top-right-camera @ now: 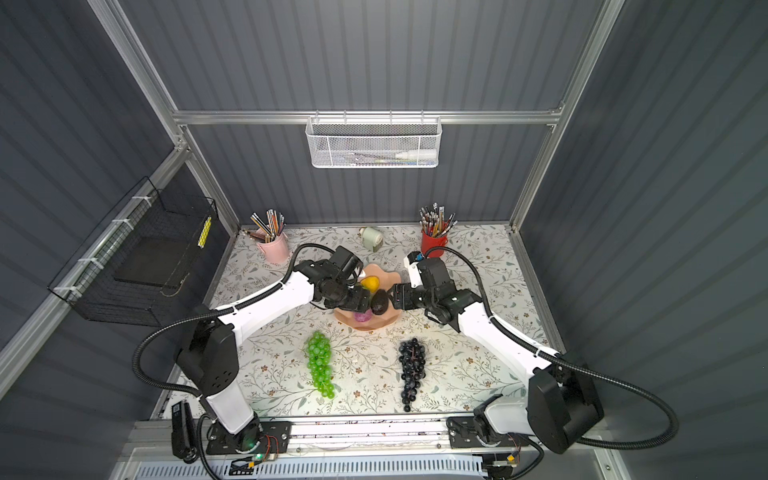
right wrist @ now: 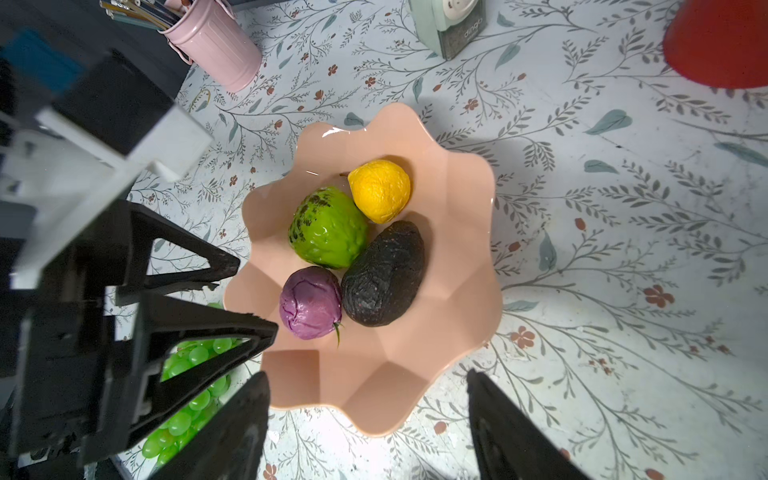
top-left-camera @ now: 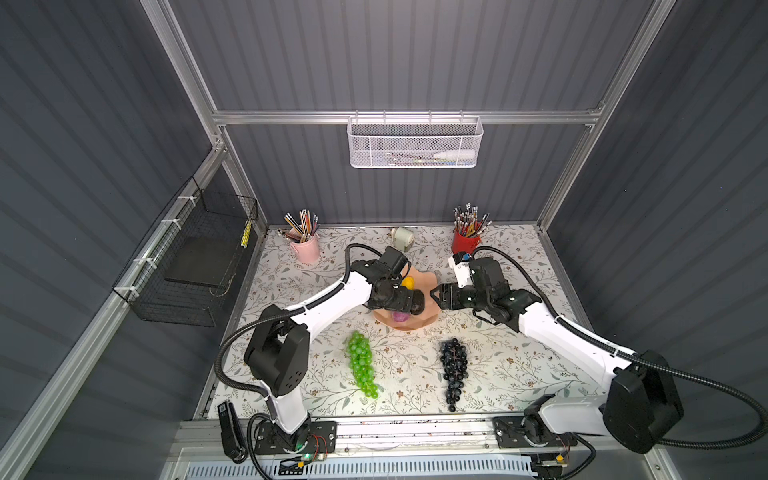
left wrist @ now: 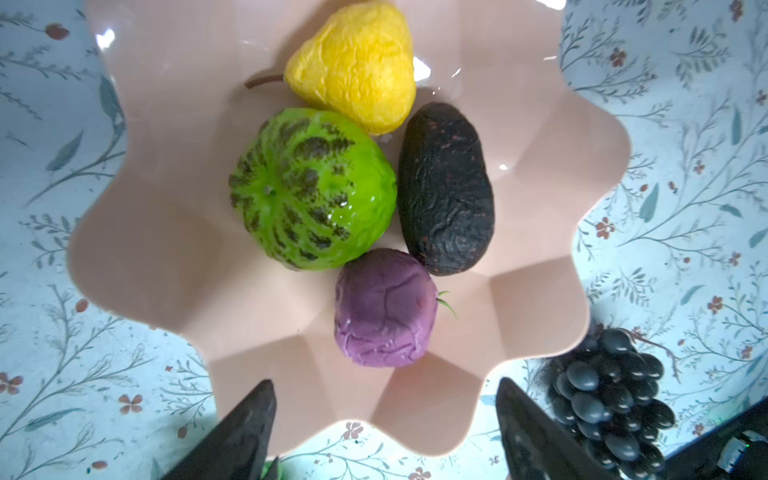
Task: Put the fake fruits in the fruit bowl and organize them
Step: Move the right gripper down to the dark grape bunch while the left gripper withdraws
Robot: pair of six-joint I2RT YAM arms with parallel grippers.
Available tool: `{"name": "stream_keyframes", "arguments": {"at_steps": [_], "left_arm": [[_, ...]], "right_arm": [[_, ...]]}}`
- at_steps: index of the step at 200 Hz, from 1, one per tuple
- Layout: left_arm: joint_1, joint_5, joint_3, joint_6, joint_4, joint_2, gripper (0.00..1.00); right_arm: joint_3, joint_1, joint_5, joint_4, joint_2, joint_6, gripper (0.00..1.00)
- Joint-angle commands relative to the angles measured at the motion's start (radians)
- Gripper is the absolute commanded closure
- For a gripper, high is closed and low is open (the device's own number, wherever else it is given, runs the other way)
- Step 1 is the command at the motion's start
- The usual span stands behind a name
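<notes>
left wrist view: the left gripper [left wrist: 384, 386] hangs over the glossy peach-pink scalloped fruit bowl [left wrist: 166, 249], jaws spread wide and empty. the right gripper [right wrist: 365, 376] hovers at the bowl's rim, equally open and empty. best now to rise straight clear of the wavy rim, then pinch each grape bunch across its thick stem end.

count below the left fingertips, in the bowl:
- one bumpy green plastic ball [left wrist: 311, 187]
- one yellow plastic pear [left wrist: 357, 66]
- one wrinkled purple lump [left wrist: 384, 307]
- one black avocado [left wrist: 446, 191]

on the near side of both grippers, on the floral table [top-left-camera: 519, 353]:
- one green grape bunch [top-left-camera: 361, 370]
- one dark purple-black grape bunch [top-left-camera: 454, 365]
</notes>
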Motion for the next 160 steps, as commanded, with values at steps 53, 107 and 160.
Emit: {"name": "stream_keyframes", "arguments": {"at_steps": [53, 107, 160], "left_arm": [[0.000, -0.082, -0.088, -0.042, -0.052, -0.127, 0.23], [0.001, -0.205, -0.280, -0.148, 0.093, -0.289, 0.23], [0.001, -0.216, -0.300, -0.119, 0.107, -0.312, 0.22]], "right_arm": [[0.004, 0.000, 0.006, -0.166, -0.057, -0.018, 0.28], [-0.140, 0.000, 0.021, -0.377, -0.188, 0.138, 0.32], [-0.231, -0.006, -0.023, -0.346, -0.149, 0.246, 0.33]]}}
